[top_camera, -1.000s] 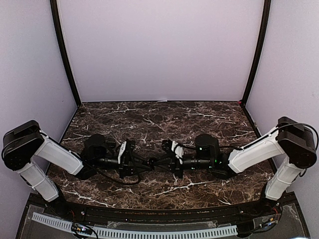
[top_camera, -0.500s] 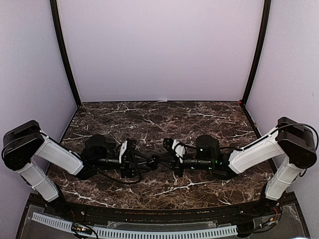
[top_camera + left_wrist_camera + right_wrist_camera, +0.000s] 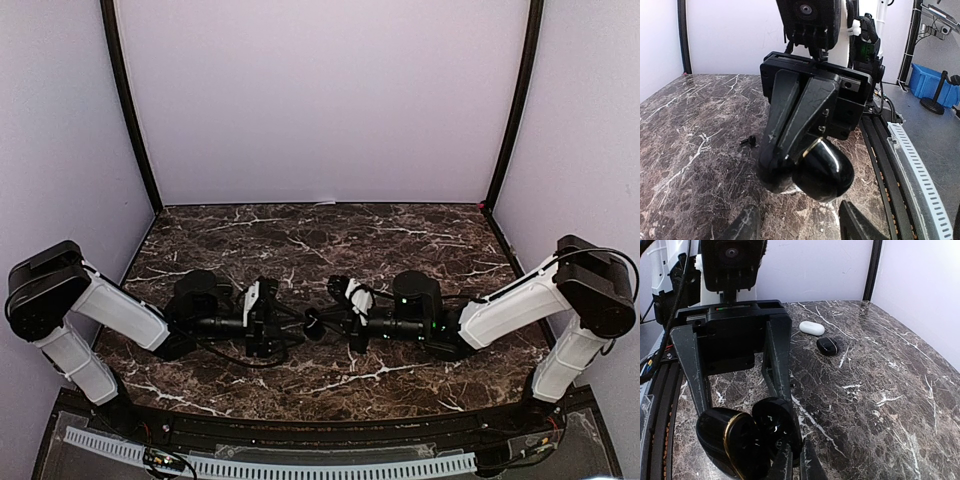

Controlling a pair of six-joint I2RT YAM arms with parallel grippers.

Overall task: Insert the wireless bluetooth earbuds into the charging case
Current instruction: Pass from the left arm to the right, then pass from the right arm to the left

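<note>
A glossy black charging case (image 3: 735,445) with a gold rim hangs open just above the table, and it also shows in the left wrist view (image 3: 826,170) and the top view (image 3: 313,323). My right gripper (image 3: 796,462) is shut on the edge of its round lid (image 3: 771,426). My left gripper (image 3: 802,225) is open and empty, facing the case from the other side, fingers apart and not touching it. One tiny black earbud (image 3: 749,141) lies on the marble beyond the case. The white earbuds are out of view.
A white oval case (image 3: 812,328) and a closed black case (image 3: 827,345) lie on the marble table (image 3: 400,250) behind the left arm. Purple walls enclose the table on three sides. A cable rail (image 3: 912,165) runs along the near edge.
The left arm has shifted slightly right. The right wrist has shifted and turned a little. The black case now shows between the two grippers in the top view.
</note>
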